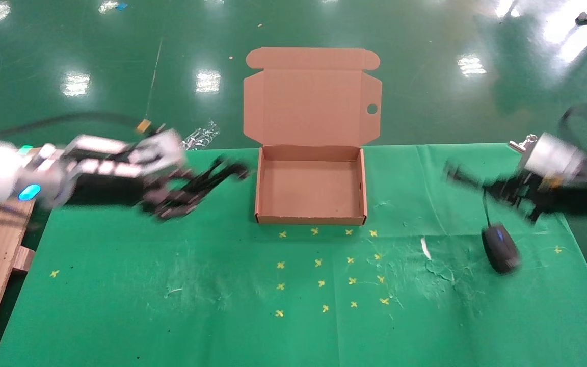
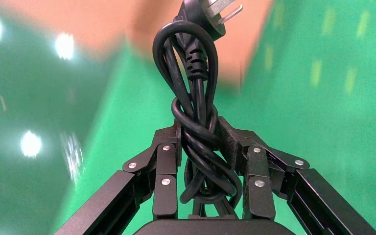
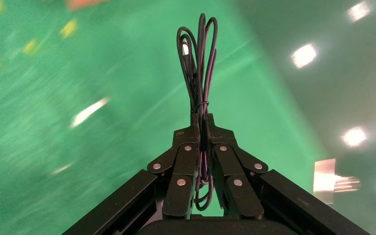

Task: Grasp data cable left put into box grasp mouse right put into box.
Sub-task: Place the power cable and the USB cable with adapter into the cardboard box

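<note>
My left gripper (image 2: 200, 142) is clamped tight on the data cable (image 2: 196, 112), a thick black cord looped into a knotted bundle whose plug with silver prongs sticks out past my fingertips, held above the green cloth (image 1: 171, 285) just left of the box (image 1: 310, 220). My right gripper (image 3: 201, 122) is pinched shut on the mouse's thin bundled wire, and the small black oval mouse (image 1: 500, 250) dangles below it at the cloth's right side. Farther off, the shallow brown box sits open, lid raised.

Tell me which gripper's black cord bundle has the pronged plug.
The left gripper: its thick data cable ends in a plug with silver prongs. The right gripper pinches only the mouse's thin bundled wire.
</note>
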